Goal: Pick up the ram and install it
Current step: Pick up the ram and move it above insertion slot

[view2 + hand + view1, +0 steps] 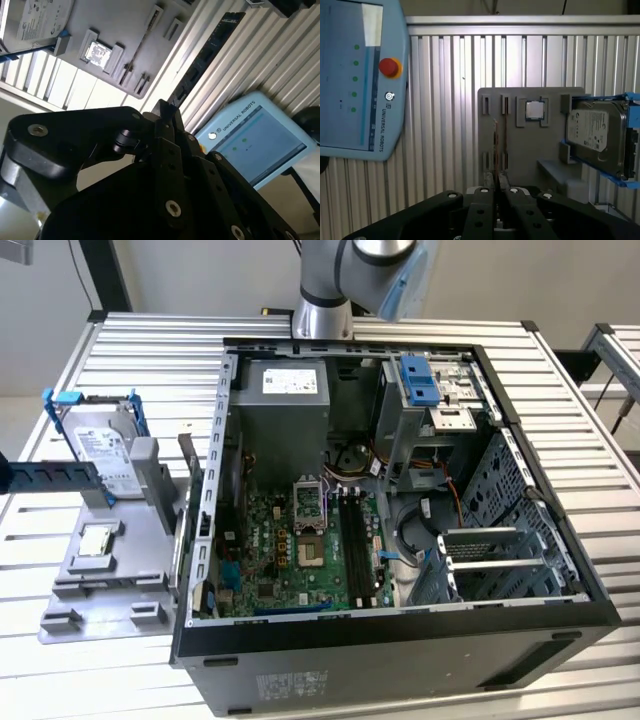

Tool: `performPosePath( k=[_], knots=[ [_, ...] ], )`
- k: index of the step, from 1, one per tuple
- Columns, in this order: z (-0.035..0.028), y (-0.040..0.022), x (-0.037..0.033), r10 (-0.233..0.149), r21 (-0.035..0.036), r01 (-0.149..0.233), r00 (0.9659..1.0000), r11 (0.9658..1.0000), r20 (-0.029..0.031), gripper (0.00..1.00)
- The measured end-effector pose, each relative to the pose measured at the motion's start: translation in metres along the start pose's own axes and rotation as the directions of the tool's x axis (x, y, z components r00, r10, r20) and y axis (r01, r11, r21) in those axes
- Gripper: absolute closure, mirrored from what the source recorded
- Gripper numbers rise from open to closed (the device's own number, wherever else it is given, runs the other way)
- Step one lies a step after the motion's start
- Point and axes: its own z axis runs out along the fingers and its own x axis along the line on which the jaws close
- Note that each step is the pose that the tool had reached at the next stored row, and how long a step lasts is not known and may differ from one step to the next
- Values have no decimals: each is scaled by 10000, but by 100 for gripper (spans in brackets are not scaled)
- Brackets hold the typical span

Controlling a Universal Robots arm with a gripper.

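Half done: pincer point(497, 181) is clamping the ram point(206, 57), holding it over the tray point(520, 150); motherboard slots point(352, 540) are sitting empty, install is pending.

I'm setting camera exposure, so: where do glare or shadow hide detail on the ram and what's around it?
First wrist view: glare whitens the table slats beside the gray tray; the ram is a thin edge-on line. Second wrist view: the ram is a dark silhouette against bright slats, the gripper dark in shadow. Exterior view: even light, dimmer inside the case.
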Motion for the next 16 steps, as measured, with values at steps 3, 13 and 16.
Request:
performPosePath(
  k=[3, 13, 16],
  knots=[
    [1, -98, -2, -1, -5, 1, 10000, 10000, -1, 100],
    [3, -454, -9, 1, -25, -1, 10000, 10000, 0, 100],
    [3, -563, -11, -1, -32, 1, 10000, 10000, -2, 100]
  ],
)
